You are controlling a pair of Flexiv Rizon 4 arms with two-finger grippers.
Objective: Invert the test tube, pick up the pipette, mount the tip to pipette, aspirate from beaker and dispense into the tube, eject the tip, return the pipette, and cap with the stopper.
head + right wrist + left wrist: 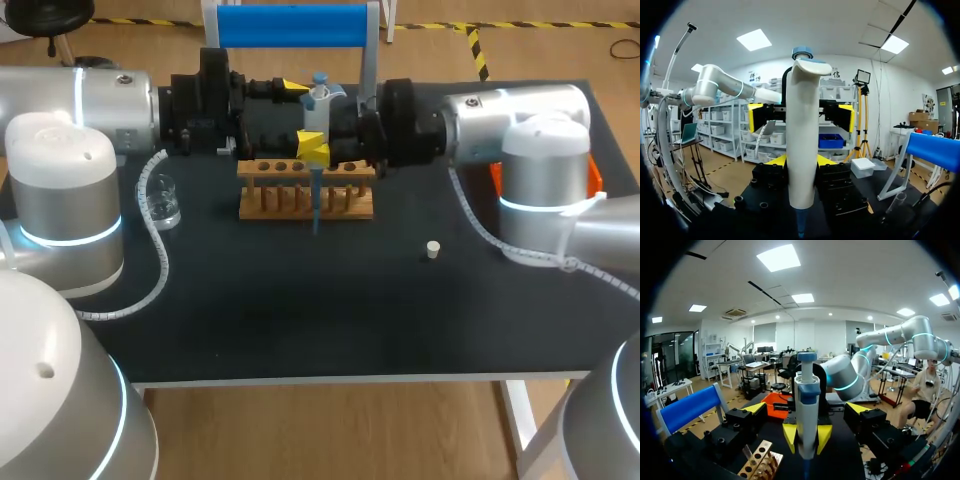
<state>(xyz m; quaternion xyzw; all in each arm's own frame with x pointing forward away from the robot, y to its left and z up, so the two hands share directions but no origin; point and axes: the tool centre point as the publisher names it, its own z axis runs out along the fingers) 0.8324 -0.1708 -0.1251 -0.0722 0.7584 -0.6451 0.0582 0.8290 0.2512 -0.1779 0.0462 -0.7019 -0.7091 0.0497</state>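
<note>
One small white stopper lies alone on the black counter, right of centre and nearest the front edge. Farther back on the left, a clear glass beaker stands near the left arm. At mid-counter a wooden test-tube rack with a row of holes sits crosswise.

Above the rack, the two arms face each other head-on from either side. The right gripper holds a white pipette with a blue plunger cap upright, its yellow-tipped fingers pressed against the barrel from both sides. A blue tip is mounted on the pipette's lower end and points straight down. In the head view it crosses the rack's front face, and whether it hangs over a hole cannot be told.

The left gripper faces the pipette from the opposite side. Its fingers are spread wide, one on each side of the barrel, well apart from it and touching nothing.

In the right wrist view, what looks like a clear glass test tube stands off to the right of the pipette; what it stands in is out of sight. An orange box peeks from behind the right arm at the counter's far right edge.
</note>
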